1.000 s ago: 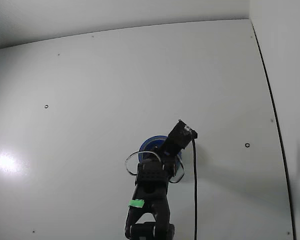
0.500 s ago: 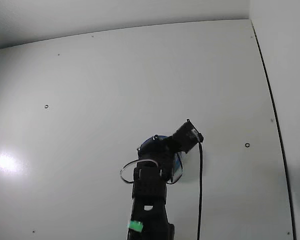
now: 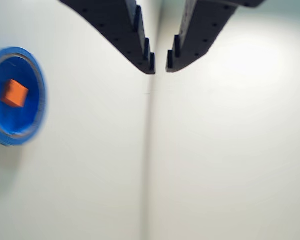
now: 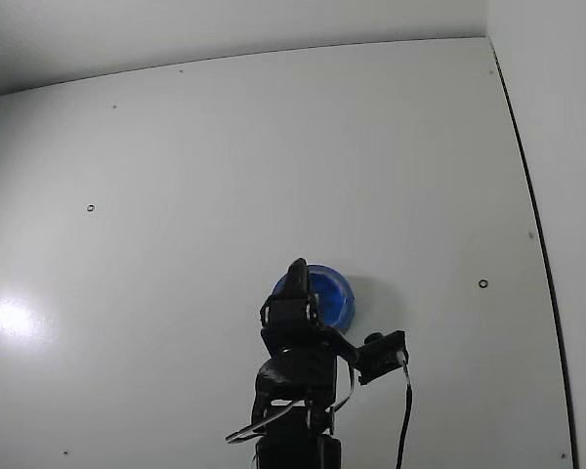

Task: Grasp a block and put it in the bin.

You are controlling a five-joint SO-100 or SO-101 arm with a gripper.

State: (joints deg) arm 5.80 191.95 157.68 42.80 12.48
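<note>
spreading across both views, the white tabletop (image 4: pixel 176 176) carries the blue bin (image 3: pixel 12 95), which sits at the left edge of the wrist view with the small orange-red block (image 3: pixel 14 93) lying inside it. the end effector (image 3: pixel 160 63) hangs above the left part of the bin, its jaws nearly together with only a narrow gap, holding and touching nothing.

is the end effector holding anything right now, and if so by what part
Nothing is held. In the wrist view the end effector has its fingertips close together with only bare table showing through the gap, and the block lies inside the bin.
</note>
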